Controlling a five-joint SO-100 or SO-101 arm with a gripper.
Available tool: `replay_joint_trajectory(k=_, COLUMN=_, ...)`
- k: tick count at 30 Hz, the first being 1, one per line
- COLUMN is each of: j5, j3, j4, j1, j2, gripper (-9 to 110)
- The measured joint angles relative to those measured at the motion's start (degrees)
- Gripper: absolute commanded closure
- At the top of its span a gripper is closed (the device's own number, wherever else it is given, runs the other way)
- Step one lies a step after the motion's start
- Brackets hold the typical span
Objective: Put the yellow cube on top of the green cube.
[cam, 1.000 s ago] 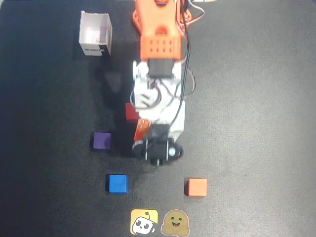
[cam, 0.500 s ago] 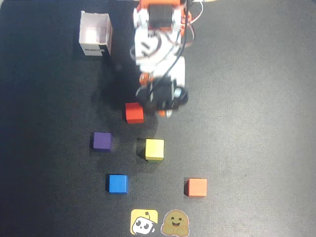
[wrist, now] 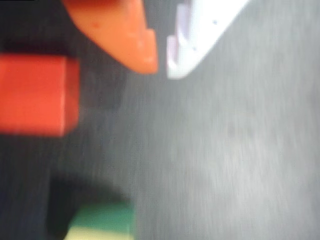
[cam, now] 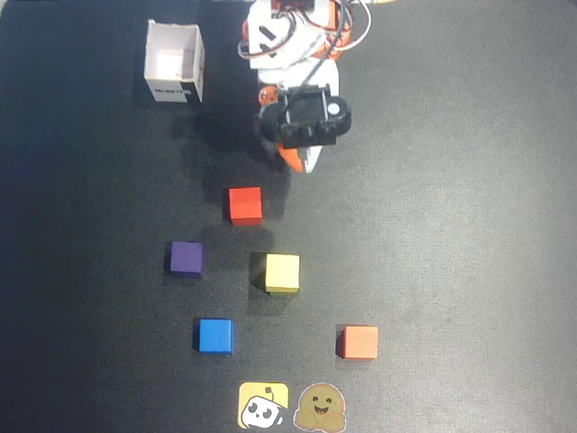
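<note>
- Bench (cam: 469,180): dark, matte, speckled surface filling the overhead view; it carries every item below.
- Yellow cube (cam: 282,271): pale yellow, near the middle of the bench. This entry serves as the landmark. A sliver of darker green shows along its lower edge in the overhead view.
- Green cube (wrist: 105,216): directly under the yellow cube. In the blurred wrist view a green face sits at the bottom edge with a pale yellow strip touching it.
- Red cube (cam: 245,205): just above and slightly left of the yellow cube in the overhead view, apart from it.
- Purple cube (cam: 187,258): to the left of the yellow cube, apart.
- Blue cube (cam: 215,335): below and left of the yellow cube.
- Orange cube (cam: 360,342): below and right of the yellow cube.
- Two stickers: a yellow one with a cartoon face (cam: 263,406) and a brown smiling one (cam: 322,409), side by side, well below the yellow cube.
- White open box (cam: 174,63): far above and left of the yellow cube.
- Arm (cam: 288,41): white and orange, well above the yellow cube.
- Hand (wrist: 161,66): one orange and one white finger, tips nearly together, nothing between them; well clear of the yellow cube.
</note>
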Motion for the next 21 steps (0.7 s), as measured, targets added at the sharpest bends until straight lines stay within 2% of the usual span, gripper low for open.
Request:
replay_joint_trajectory(k=7, j5=-1.93, j3=0.0, j4=6.94, j1=0.09, j2=0.0, gripper=101)
replay_joint_trajectory(k=21, j5=-3.34, j3=0.0, j4=7.21, j1=-0.09, j2=0.0, gripper=101)
